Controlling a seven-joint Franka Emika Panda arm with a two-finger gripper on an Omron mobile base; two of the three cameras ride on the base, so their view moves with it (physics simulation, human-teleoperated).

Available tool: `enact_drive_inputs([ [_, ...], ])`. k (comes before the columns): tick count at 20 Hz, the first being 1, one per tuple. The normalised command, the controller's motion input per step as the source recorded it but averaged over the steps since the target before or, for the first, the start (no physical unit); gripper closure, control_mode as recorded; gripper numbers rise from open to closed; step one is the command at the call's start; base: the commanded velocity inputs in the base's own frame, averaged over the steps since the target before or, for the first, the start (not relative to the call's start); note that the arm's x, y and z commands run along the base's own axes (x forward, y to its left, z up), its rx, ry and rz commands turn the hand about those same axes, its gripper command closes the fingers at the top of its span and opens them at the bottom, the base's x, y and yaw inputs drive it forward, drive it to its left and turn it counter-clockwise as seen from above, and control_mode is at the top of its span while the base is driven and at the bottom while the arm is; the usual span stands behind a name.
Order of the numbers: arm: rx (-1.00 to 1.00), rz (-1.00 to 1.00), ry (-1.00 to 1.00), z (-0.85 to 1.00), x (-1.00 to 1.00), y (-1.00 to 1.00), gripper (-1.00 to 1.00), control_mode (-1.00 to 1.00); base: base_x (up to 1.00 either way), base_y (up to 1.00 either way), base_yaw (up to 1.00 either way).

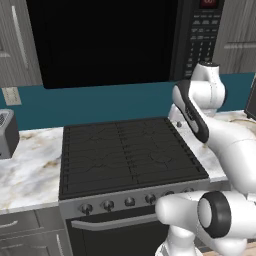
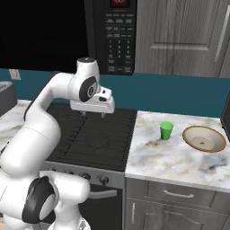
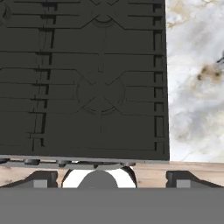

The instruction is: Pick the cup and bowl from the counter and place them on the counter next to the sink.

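Observation:
The small bright-green cup (image 2: pixel 166 130) stands upright on the marble counter (image 2: pixel 179 157) right of the stovetop. The wide tan bowl (image 2: pixel 204 138) sits a little to the cup's right, apart from it. My gripper (image 2: pixel 93 114) hangs over the black stovetop (image 2: pixel 99 134), well left of the cup, pointing down. In the hand view its fingertips (image 3: pixel 41 178) stand far apart with nothing between them, so my gripper (image 3: pixel 111 178) is open above the burner grates (image 3: pixel 87 78). The sink is out of view.
A microwave (image 2: pixel 119 36) hangs above the stove, with grey wall cabinets (image 2: pixel 179 36) to its right. A grey toaster (image 1: pixel 7 132) stands on the counter left of the stove (image 1: pixel 130 150). A dark appliance edge (image 2: pixel 226 117) rises beside the bowl. Marble counter (image 3: pixel 197 87) borders the grates.

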Motion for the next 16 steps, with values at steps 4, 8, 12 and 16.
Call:
enact_drive_inputs([
  [4,0.00,0.00,0.00,0.00,0.00,-0.75,-1.00,-1.00,0.00,0.00,0.00],
  [8,0.00,0.00,0.00,0.00,0.06,-0.68,-1.00,-1.00,0.00,0.00,0.00],
  [12,-0.03,0.00,0.00,0.00,0.23,-0.51,-1.00,-1.00,0.00,0.00,0.00],
  [16,-0.08,0.00,0.00,-0.03,0.33,-0.43,-1.00,-1.00,0.00,0.00,0.00],
])
